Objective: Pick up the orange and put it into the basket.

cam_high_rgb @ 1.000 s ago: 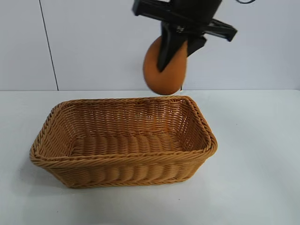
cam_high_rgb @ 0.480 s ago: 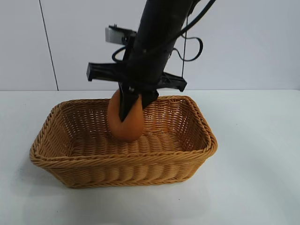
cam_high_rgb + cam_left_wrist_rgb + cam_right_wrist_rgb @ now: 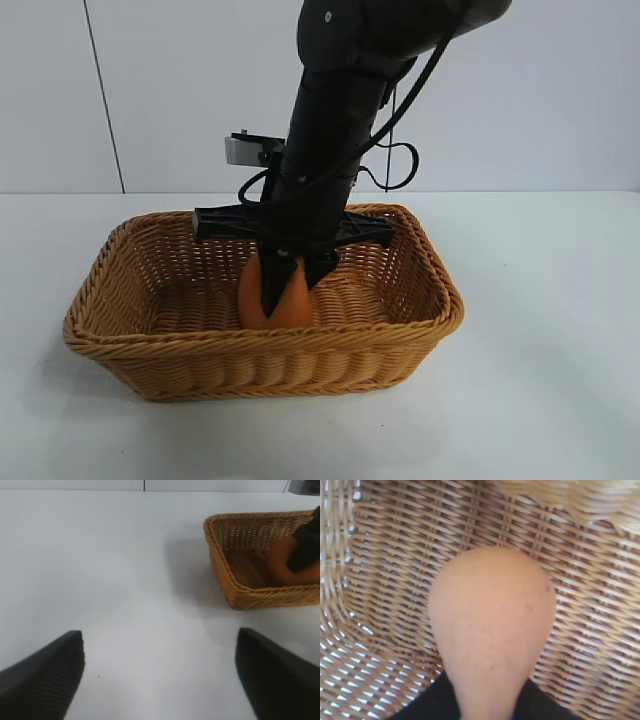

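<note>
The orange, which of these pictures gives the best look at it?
The right wrist view: the orange fills the picture against the basket weave. In the exterior view the right gripper covers part of the orange. In the left wrist view it is only a small shape inside the basket, partly hidden.

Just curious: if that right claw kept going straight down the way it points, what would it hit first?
Probably the woven floor of the tan wicker basket; the right gripper points down into it, the squashed brownish-orange orange between its fingers.
</note>
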Motion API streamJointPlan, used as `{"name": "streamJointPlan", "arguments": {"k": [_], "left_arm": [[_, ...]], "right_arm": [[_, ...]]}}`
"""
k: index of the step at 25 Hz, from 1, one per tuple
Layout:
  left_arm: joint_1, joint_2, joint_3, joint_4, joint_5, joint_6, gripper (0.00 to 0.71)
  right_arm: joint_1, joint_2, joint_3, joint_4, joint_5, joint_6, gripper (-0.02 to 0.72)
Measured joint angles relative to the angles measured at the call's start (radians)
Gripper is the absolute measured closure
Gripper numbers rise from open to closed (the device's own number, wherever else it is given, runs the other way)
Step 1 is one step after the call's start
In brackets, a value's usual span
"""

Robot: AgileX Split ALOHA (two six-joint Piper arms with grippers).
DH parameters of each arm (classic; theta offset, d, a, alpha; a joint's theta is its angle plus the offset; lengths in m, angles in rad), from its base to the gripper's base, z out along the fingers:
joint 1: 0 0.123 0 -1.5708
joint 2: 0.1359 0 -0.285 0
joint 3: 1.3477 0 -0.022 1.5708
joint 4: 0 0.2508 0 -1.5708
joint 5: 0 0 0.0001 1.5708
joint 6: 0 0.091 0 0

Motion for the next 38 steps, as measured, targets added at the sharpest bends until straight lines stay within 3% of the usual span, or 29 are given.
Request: {"name": "streamJointPlan", "arguments": {"k": [5, 8, 15, 18, 22, 28, 38], "left_arm": [[0.0, 0.0, 0.0, 0.0, 0.0, 0.0, 0.121], [0.0, 0.0, 0.0, 0.0, 0.0, 0.0, 0.121], [0.0, 0.0, 0.0, 0.0, 0.0, 0.0, 0.121], [0.0, 0.0, 0.0, 0.0, 0.0, 0.0, 0.121], [0.0, 0.0, 0.0, 0.0, 0.0, 0.0, 0.121], [0.0, 0.0, 0.0, 0.0, 0.0, 0.0, 0.121], [0.0, 0.0, 0.0, 0.0, 0.0, 0.0, 0.121]], "right_arm": [[0.0, -0.036, -0.039, -0.026, 0.034, 0.0, 0.126], [0.0, -0.06, -0.07, -0.046, 0.071, 0.0, 0.036], [0.0, -0.094, -0.251, -0.16, 0.261, 0.038, 0.017], [0.0, -0.097, -0.324, -0.2, 0.271, 0.049, 0.017], [-0.041, -0.099, -0.345, -0.211, 0.274, 0.056, 0.017], [-0.244, -0.08, -0.345, -0.246, 0.278, 0.044, 0.018], [-0.577, -0.075, -0.345, -0.25, 0.278, 0.009, 0.019]]}}
